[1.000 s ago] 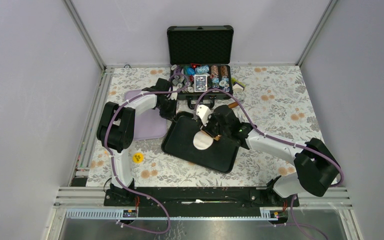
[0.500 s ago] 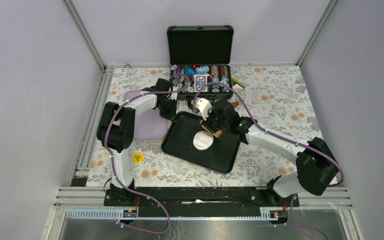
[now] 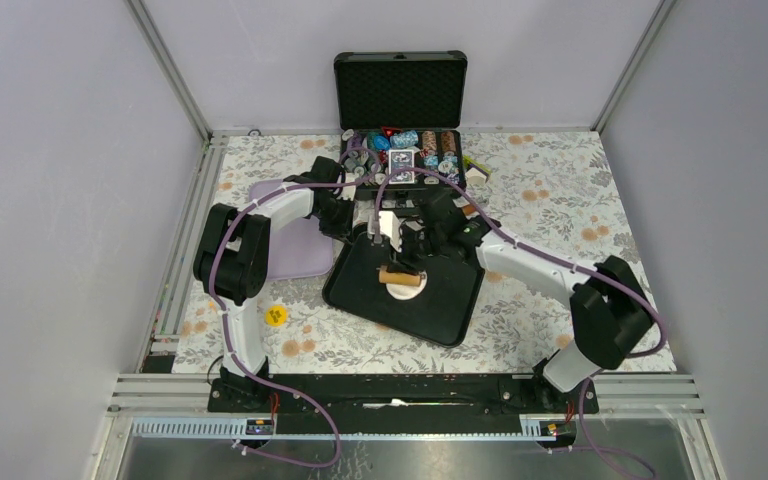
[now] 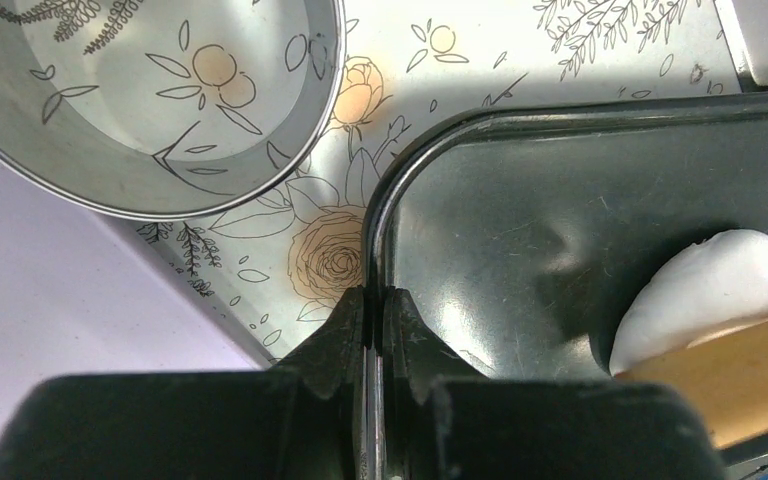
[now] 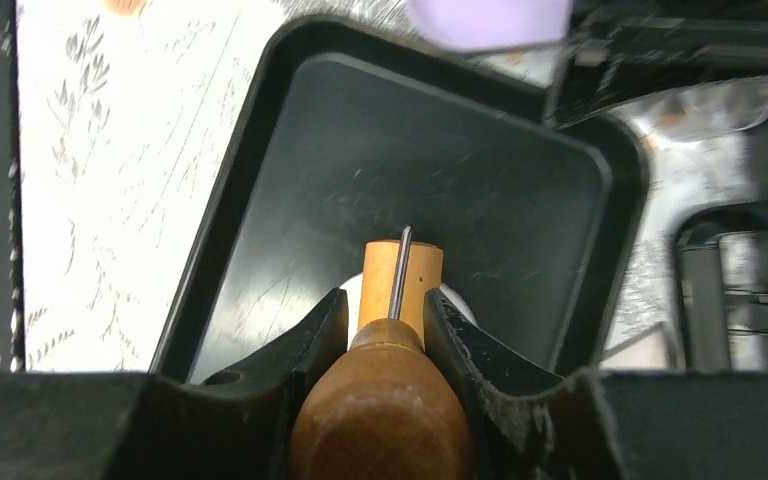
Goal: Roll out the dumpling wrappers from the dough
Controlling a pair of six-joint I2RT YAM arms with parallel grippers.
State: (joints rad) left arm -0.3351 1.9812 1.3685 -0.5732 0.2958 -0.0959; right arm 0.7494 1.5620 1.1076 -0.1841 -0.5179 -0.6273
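- The surface is covered with a pale cloth printed with grey leaves and orange flowers.
- Plain grey-lilac walls close it in on the left, far and right sides, with metal posts at the two far corners.
- A metal rail runs along the near edge, where both arm bases are bolted.
- A black tray lies tilted near the middle of the surface.
- The dough is a soft white round pat on the tray floor, toward its far half.
- A wooden rolling pin lies across the dough's far part, touching it.
- The right end effector is clamped on the rolling pin's brown handle, one finger on each side.
- The left end effector is closed, pinching the tray's rim at its far left corner.
- In the left wrist view, a steel ring stands on the cloth just beside that corner.
- A lilac mat lies left of the tray, partly under the left arm.
- An open black case sits at the far edge, its lid upright and its bottom full of poker chips.
- A small yellow disc lies on the cloth near the left arm, apart from the tray.
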